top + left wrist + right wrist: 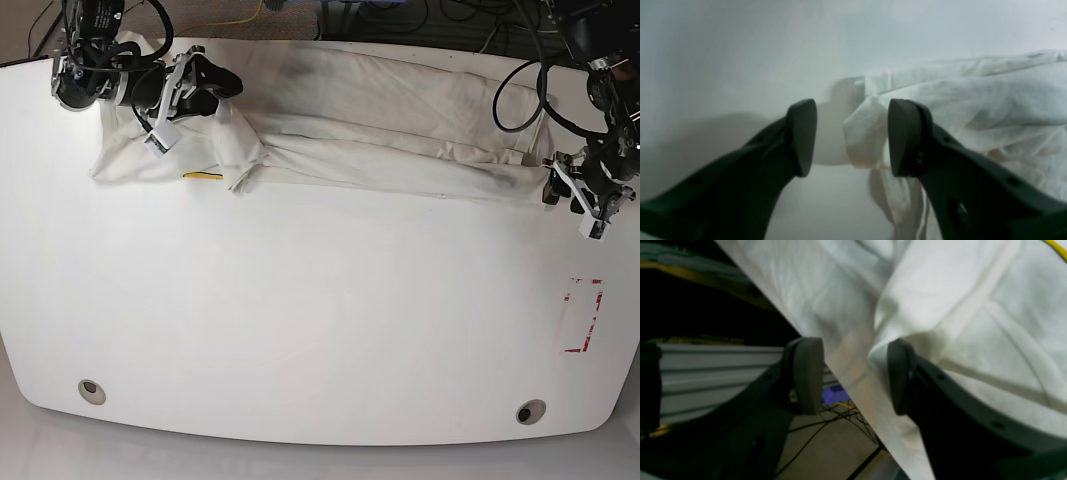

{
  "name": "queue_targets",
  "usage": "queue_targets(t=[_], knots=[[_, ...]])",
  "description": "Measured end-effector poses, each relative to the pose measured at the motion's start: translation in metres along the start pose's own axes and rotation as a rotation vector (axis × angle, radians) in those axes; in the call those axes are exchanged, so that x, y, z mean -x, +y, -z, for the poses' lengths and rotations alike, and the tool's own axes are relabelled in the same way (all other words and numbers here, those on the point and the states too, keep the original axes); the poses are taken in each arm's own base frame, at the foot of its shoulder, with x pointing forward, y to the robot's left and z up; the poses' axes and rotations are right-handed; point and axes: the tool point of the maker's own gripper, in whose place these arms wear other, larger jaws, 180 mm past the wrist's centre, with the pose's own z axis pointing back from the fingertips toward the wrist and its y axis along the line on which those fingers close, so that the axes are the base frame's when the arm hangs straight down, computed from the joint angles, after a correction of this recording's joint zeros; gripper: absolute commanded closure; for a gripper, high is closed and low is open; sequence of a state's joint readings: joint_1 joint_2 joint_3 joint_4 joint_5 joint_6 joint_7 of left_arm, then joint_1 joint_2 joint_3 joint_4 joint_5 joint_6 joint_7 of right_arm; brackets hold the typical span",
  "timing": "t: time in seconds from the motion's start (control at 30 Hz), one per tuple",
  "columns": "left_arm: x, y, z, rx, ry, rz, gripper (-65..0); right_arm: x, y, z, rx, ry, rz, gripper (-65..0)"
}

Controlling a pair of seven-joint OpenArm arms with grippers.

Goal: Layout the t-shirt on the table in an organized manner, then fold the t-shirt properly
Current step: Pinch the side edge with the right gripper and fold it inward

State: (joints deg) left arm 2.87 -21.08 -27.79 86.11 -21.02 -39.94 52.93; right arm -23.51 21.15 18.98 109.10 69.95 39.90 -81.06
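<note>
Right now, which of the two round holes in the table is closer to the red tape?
The round hole on the base view's right, just below the red tape.

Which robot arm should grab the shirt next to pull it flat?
Probably the left gripper: its jaws are open with a bunched end of the t-shirt right between them. The right gripper is open too, but over the far table edge.

text: none legible | t-shirt (pixel 380 140): print hidden | table (pixel 300 330): no markings readable

White table (pixel 320 330), rumpled t-shirt (pixel 380 140), apparently folded
</note>
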Motion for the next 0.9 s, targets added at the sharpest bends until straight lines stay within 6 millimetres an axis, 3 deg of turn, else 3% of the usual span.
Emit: queue_targets(t=[0.33, 0.57, 0.9], knots=[[0.000, 0.000, 0.000, -0.001, 0.000, 0.001, -31.9, -0.018, -0.026, -0.026, 0.114, -0.088, 0.010, -34.6], [0.001, 0.001, 0.000, -0.001, 0.004, 0.000, -31.9, -0.041, -0.027, -0.016, 0.121, -0.157, -0.010, -39.6], [0.000, 0.000, 0.000, 0.001, 0.000, 0.000, -31.9, -0.034, -0.025, 0.004, 0.134, -0.137, 0.030, -40.1]])
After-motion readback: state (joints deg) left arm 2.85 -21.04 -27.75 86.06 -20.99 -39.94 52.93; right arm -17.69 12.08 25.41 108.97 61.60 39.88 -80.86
